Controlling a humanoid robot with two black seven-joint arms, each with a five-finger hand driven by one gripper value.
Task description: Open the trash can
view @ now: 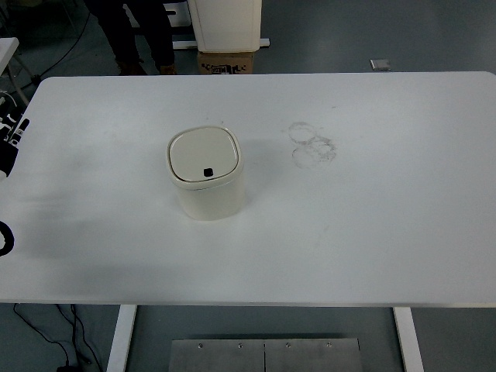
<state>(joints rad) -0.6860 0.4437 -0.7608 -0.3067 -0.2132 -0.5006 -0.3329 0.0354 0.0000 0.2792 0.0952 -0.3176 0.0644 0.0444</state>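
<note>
At the far left edge of the top view a bit of the left hand (11, 143) shows — black and white parts poking in over the table's (372, 232) corner, with another dark curve lower down the same edge. Too little of it is in frame to say whether its fingers are spread or curled, so I cannot tell. It holds nothing that can be seen, and it is well apart from the work.

Moving right, the trash can (208, 174) stands upright a little left of the table's middle, alone on the white top. It is a small cream bin with rounded corners; its lid (203, 155) lies flat and closed, with a small dark button (207, 172) near the edge that faces the robot.

The opening has not begun. That button looks like a press latch, so the likely way in is a single fingertip brought straight down on it — not a grab at the rim. The bin looks light and nothing holds it in place; a sideways shove could slide or tip it, so the push should go vertically, and briefly, leaving room for the lid to swing up.

Further right are faint ring marks (312, 144) on the tabletop, clear of the bin. The right hand is out of view.
</note>
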